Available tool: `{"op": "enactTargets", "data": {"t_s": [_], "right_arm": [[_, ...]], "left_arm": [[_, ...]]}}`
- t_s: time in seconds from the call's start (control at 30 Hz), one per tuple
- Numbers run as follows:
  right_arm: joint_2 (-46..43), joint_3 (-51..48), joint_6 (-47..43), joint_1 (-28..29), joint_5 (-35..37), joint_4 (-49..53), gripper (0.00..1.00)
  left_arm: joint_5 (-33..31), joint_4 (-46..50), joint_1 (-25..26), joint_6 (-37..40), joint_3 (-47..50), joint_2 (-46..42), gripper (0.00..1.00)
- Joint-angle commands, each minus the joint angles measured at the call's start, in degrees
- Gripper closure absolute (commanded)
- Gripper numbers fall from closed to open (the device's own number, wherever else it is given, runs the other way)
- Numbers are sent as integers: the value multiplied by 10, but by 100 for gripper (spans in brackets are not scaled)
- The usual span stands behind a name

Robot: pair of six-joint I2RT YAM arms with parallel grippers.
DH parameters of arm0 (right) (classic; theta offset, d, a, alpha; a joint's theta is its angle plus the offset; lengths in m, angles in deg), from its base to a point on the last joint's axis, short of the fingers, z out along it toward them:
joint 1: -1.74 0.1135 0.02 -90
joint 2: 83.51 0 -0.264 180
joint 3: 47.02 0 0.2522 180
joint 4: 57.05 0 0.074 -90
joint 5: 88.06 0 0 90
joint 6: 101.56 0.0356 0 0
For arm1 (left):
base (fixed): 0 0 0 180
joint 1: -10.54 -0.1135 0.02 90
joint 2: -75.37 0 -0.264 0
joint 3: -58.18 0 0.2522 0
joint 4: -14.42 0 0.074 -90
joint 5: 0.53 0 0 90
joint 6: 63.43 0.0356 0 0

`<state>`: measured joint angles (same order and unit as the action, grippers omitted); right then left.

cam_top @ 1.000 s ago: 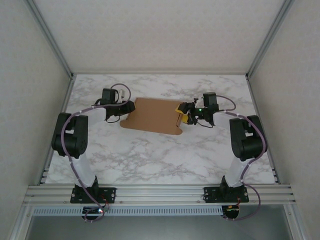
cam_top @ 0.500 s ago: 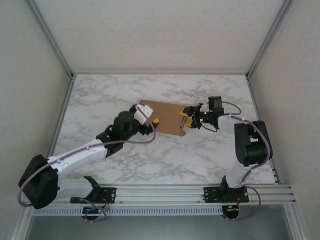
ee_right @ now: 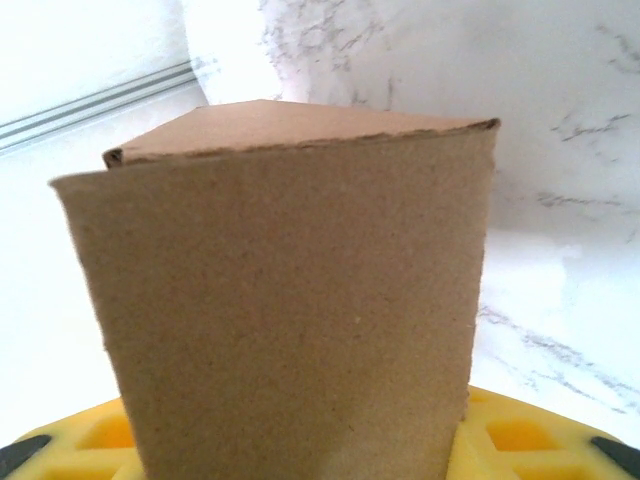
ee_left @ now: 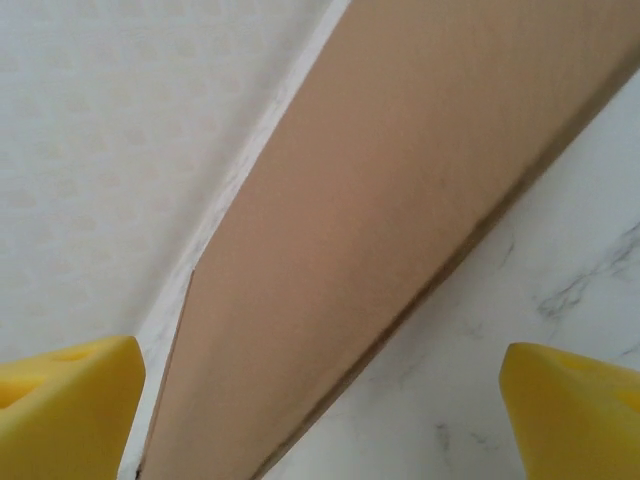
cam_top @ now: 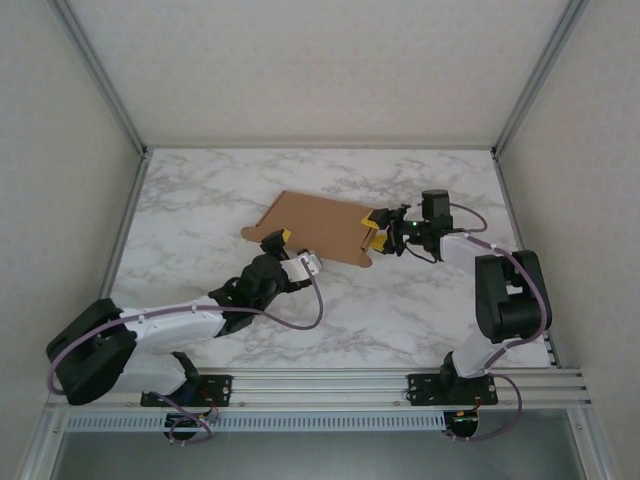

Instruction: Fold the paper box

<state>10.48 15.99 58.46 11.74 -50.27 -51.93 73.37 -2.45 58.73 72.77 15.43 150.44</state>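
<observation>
The arms pair white links [cam_top: 170, 322], black joints [cam_top: 508, 295], purple cables [cam_top: 319, 300], yellow fingers [ee_left: 62, 405].

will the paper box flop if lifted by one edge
Probably fairly stiff: the paper box shows a straight edge in the left wrist view. Likely light: thin sheet. Its flap, folded up at the right gripper, may hinge at the crease.

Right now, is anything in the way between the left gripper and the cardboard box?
No, nothing visible is in the way. The left gripper is open, and the edge of the paper box sits right in front of it, with just the bare marble table beside it.
</observation>
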Motion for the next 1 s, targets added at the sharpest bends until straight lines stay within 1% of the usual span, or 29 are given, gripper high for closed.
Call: {"op": "enactTargets", "data": {"t_s": [0.0, 0.1, 0.2, 0.27, 0.33, 0.47, 0.57, 0.7, 0.77, 0.87, 0.97], "right_arm": [[-30, -10, 22, -2, -27, -21, 55], [-46, -11, 26, -1, -29, -15, 55], [-63, -14, 28, 2, -31, -10, 54], [-76, -19, 27, 5, -33, -5, 54], [-87, -25, 27, 7, -34, -1, 53], [-107, -39, 27, 8, -37, 6, 53], [-120, -49, 27, 8, -39, 7, 53], [-133, -58, 27, 9, -41, 10, 53], [-138, -59, 23, 9, -41, 16, 53], [-142, -60, 22, 9, -42, 22, 53], [-146, -58, 22, 9, -44, 26, 53]], "left_arm": [[-86, -111, 10, 69, 10, 45, 10], [-139, -182, 15, 110, 2, 88, 13], [-166, -239, 19, 141, -2, 114, 16], [-188, -271, 21, 157, -6, 128, 19], [-196, -285, 24, 175, -6, 135, 23], [-191, -297, 32, 217, -1, 137, 32], [-191, -325, 36, 253, 1, 144, 32], [-181, -322, 38, 288, 1, 144, 33], [-170, -320, 42, 318, 7, 142, 31], [-137, -289, 46, 353, 31, 121, 26], [-130, -252, 46, 336, 40, 92, 25]]}}
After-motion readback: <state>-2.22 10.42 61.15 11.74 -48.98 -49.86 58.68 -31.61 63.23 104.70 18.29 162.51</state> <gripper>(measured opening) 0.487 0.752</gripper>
